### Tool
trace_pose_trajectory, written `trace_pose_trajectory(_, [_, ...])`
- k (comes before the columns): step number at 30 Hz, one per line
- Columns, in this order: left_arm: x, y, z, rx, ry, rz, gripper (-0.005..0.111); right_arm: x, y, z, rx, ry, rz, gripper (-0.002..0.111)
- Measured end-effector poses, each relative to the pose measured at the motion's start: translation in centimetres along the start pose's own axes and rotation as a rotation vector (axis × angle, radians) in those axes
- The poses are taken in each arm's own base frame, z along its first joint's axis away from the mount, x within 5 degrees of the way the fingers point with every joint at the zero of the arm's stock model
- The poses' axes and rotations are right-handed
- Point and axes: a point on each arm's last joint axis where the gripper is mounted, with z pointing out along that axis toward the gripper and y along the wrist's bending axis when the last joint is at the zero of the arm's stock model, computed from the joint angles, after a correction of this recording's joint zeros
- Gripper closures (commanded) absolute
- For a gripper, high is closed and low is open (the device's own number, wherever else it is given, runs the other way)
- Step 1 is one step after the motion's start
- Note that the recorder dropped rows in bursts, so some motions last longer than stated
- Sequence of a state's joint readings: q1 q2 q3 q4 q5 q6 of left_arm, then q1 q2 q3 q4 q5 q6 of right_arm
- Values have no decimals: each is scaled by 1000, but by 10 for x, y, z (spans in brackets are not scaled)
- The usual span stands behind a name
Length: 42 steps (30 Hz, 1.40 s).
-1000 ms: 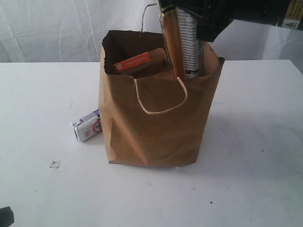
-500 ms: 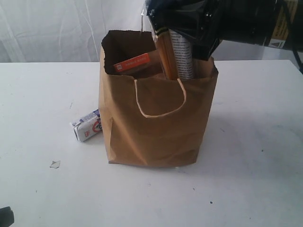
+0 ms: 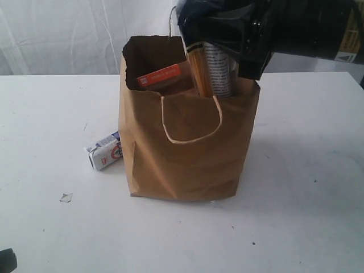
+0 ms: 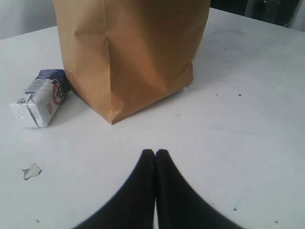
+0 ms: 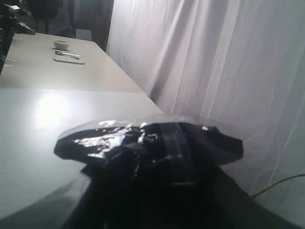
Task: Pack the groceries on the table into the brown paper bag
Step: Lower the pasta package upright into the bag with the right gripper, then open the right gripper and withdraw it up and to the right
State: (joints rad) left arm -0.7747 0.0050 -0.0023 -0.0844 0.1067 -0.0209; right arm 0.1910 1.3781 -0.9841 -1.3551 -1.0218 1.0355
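The brown paper bag (image 3: 182,153) stands open in the middle of the table (image 3: 307,170); its side fills the top of the left wrist view (image 4: 128,52). My right gripper (image 3: 222,28) hangs over the bag's right half, shut on the crumpled top of the long dark-blue packet (image 3: 213,68), whose lower end is down inside the bag. That packet top (image 5: 147,143) hides the right gripper's fingers in its wrist view. A small white-blue carton (image 3: 105,151) lies on the table against the bag's left side (image 4: 40,98). My left gripper (image 4: 155,153) is shut and empty, low over the table in front of the bag.
A brown pouch with an orange strip (image 3: 162,75) leans inside the bag's left half. A small scrap of paper (image 3: 66,197) lies on the table front left. A white curtain hangs behind the table. A second table with dishes shows far off in the right wrist view.
My right gripper has come down and slightly left, sinking the long packet deeper into the bag. The left gripper, carton and bag have not moved.
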Motion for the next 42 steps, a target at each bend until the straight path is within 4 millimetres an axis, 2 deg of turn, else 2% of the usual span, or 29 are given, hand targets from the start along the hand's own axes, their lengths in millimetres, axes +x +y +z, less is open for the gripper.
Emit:
trace_pose_trajectory(7, [0, 0, 0, 0, 0, 0, 107, -6, 7, -5, -6, 5, -15, 63])
trace_pose_trajectory(19, [0, 0, 0, 0, 0, 0, 107, -27, 21, -20, 52, -1, -90, 63])
trace_pose_trajectory(24, [0, 0, 0, 0, 0, 0, 107, -24, 25, -22, 56, 6, -83, 63])
trace_pose_trajectory(32, [0, 0, 0, 0, 0, 0, 107, -22, 21, -23, 108, 33, -81, 63])
trace_pose_trajectory(37, [0, 0, 0, 0, 0, 0, 107, -15, 15, -20, 123, 53, -59, 53])
trace_pose_trajectory(42, [0, 0, 0, 0, 0, 0, 107, -2, 6, -13, 131, 56, 6, 48])
